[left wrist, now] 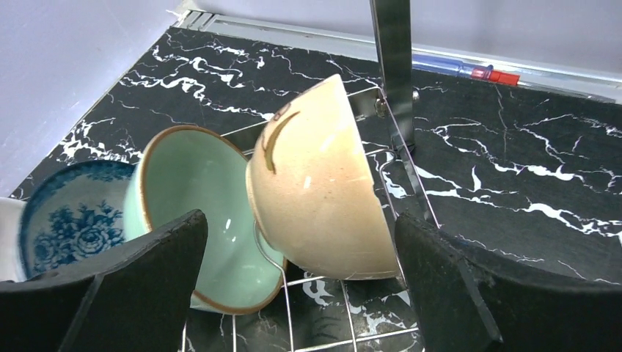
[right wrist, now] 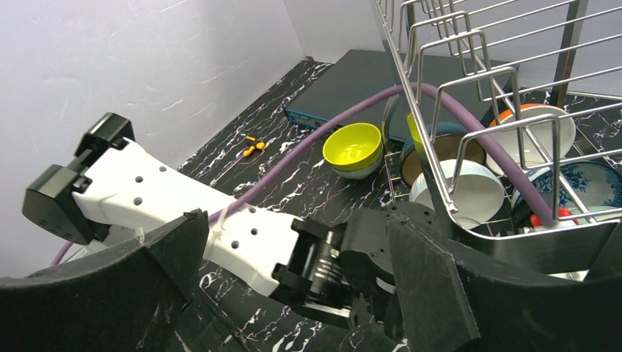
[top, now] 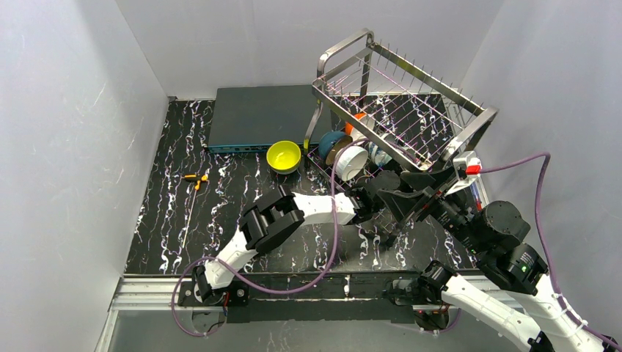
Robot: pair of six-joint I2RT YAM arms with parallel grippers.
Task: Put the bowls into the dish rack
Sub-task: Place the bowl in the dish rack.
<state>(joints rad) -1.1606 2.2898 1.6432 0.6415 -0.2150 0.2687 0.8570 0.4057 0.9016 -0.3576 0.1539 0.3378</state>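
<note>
- Currently the left gripper [left wrist: 301,220] is at the near end of the dish rack [top: 469,132], over the lower tier. Its jaws are spread wide and grip nothing.
- A tan-brown bowl [left wrist: 323,191] stands on edge between the jaws. It is tilted, with its outer wall toward the wrist camera, and rests on the lower-tier wires beside an upright post.
- A thin gap shows between that bowl and the gripper's right finger [left wrist: 455,293].
- A pale green bowl [left wrist: 198,205] stands on edge against the tan-brown one, hollow side toward the camera. Whether the other finger touches it cannot be told.
- A blue-and-white patterned bowl [left wrist: 66,220] sits just beyond the pale green one.
- The right gripper [right wrist: 293,220] has its jaws fully apart and is empty. It hovers close behind the left arm's wrist, near the rack's near end.
- From the top view, a dark blue bowl [top: 334,143], a white bowl [top: 353,161] and an orange bowl [top: 357,121] stand in the lower tier further along.
- A yellow-green bowl [top: 284,155] sits upright on the table [top: 176,220], just outside the rack's left end and near the flat grey-blue box [top: 260,117].
- A small orange-and-yellow tool [top: 196,178] lies on the table, well apart from the rack.
</note>
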